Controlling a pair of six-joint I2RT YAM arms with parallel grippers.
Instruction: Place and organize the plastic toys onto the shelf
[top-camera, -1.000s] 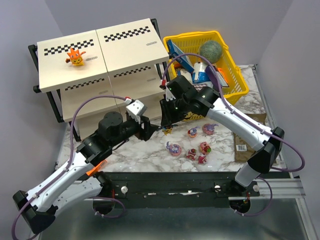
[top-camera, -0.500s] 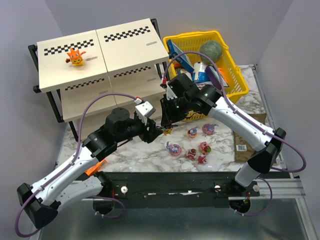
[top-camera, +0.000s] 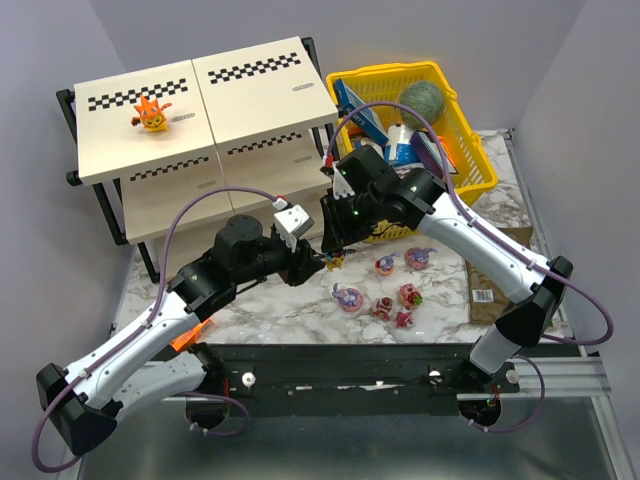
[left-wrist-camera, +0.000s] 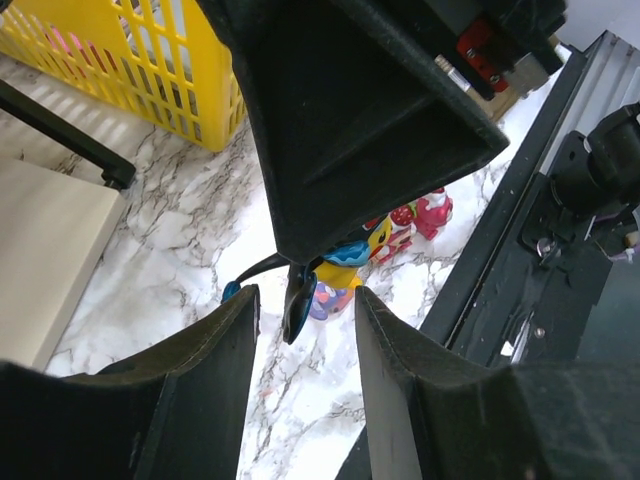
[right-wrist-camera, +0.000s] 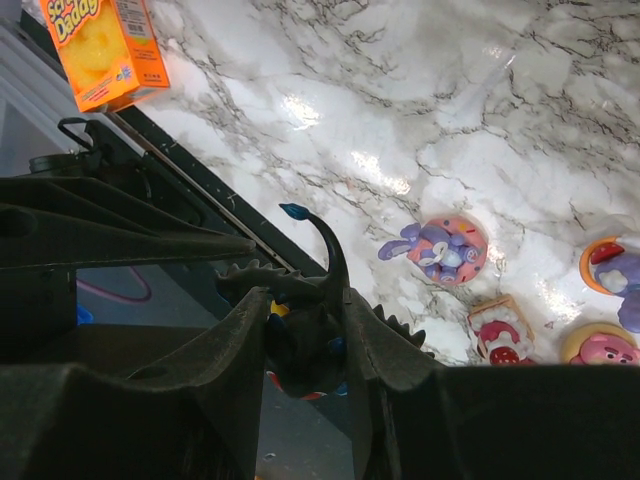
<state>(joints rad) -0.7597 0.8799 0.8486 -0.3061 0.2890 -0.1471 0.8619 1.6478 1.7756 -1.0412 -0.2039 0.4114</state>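
My right gripper (top-camera: 334, 256) is shut on the black-and-yellow winged toy (right-wrist-camera: 305, 350) and holds it above the table, left of the loose toys. My left gripper (top-camera: 312, 262) is open, right beside it; in the left wrist view the toy (left-wrist-camera: 345, 268) hangs just beyond my open fingertips (left-wrist-camera: 232, 310). An orange toy (top-camera: 152, 113) stands on the top of the shelf (top-camera: 250, 90). A purple bunny-eared toy (top-camera: 348, 297) and several small red-pink toys (top-camera: 409, 295) lie on the marble; the bunny also shows in the right wrist view (right-wrist-camera: 440, 248).
The yellow basket (top-camera: 475, 178) with boxes and a green ball (top-camera: 422, 98) stands at the back right. An orange square packet (right-wrist-camera: 105, 45) lies near the table's front edge on the left. A brown flat pack (top-camera: 490, 290) lies at the right.
My left arm has reached right, bringing its open gripper up to the toy held by my right gripper. The right gripper has barely moved.
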